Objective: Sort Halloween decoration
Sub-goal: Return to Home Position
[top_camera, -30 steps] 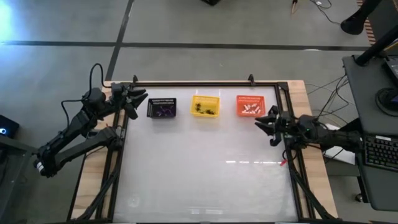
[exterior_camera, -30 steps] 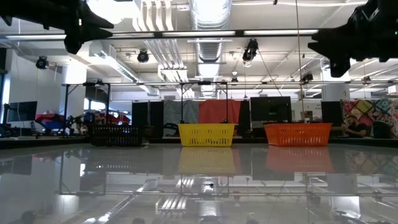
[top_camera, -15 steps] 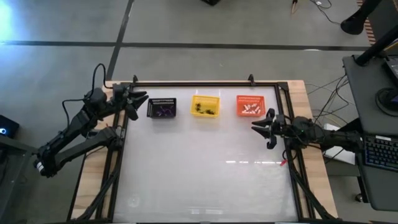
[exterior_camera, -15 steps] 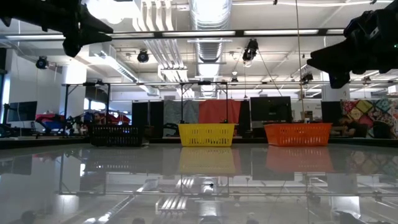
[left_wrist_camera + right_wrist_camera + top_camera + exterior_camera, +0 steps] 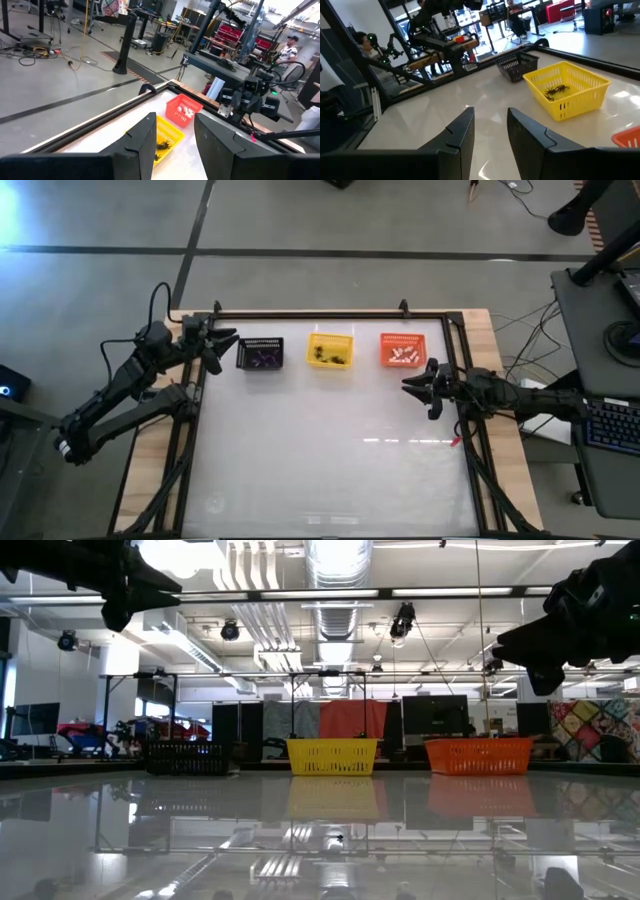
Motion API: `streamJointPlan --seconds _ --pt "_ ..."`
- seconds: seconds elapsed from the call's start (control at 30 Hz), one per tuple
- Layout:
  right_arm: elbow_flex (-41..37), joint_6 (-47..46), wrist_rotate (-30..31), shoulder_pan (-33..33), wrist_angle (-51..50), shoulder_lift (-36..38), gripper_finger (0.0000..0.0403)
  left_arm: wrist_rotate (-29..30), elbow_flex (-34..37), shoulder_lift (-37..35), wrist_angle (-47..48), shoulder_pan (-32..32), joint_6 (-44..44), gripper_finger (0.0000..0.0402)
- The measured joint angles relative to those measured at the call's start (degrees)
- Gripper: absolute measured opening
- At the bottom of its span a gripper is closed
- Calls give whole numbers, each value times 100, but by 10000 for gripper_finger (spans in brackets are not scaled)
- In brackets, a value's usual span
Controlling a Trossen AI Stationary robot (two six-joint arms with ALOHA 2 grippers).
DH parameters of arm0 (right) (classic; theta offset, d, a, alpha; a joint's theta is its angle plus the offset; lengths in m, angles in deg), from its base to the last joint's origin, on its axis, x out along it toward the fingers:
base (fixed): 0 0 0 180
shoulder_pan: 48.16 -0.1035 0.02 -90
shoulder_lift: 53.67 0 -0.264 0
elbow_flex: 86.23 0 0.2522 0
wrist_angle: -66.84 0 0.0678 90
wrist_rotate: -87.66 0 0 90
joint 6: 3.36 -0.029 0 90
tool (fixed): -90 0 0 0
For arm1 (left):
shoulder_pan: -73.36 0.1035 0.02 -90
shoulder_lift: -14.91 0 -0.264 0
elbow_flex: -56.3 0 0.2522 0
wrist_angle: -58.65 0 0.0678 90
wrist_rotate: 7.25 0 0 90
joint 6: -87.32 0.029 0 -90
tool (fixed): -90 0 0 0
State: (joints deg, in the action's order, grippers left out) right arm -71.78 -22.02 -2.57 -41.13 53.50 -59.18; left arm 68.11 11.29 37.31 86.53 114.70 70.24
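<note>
The tiny trinkets lie sorted in three baskets at the table's far edge: purple ones in the black basket, black ones in the yellow basket, white ones in the orange basket. My left gripper hovers open just left of the black basket, above the table's far-left corner. My right gripper is open and empty, in the air just near of the orange basket at the right edge. The black trinkets show in the right wrist view inside the yellow basket.
The glossy white table stretches wide between the baskets and its near edge. A black frame rail runs along the far edge behind the baskets. A person stands in the room beyond the table.
My right gripper has moved down a little toward the table, staying part open. The left arm and the baskets have kept still.
</note>
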Motion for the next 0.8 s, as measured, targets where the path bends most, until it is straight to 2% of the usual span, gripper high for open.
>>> streamJointPlan --seconds 0.33,0.57,0.8 --pt "0 -85 4 0 -2 1 107 4 0 2 -199 0 120 116" --pt "0 -85 13 0 -3 1 107 -22 48 -26 -417 -4 587 116" --pt "-2 -85 13 0 -4 1 107 -945 761 -141 -1671 -15 411 116"
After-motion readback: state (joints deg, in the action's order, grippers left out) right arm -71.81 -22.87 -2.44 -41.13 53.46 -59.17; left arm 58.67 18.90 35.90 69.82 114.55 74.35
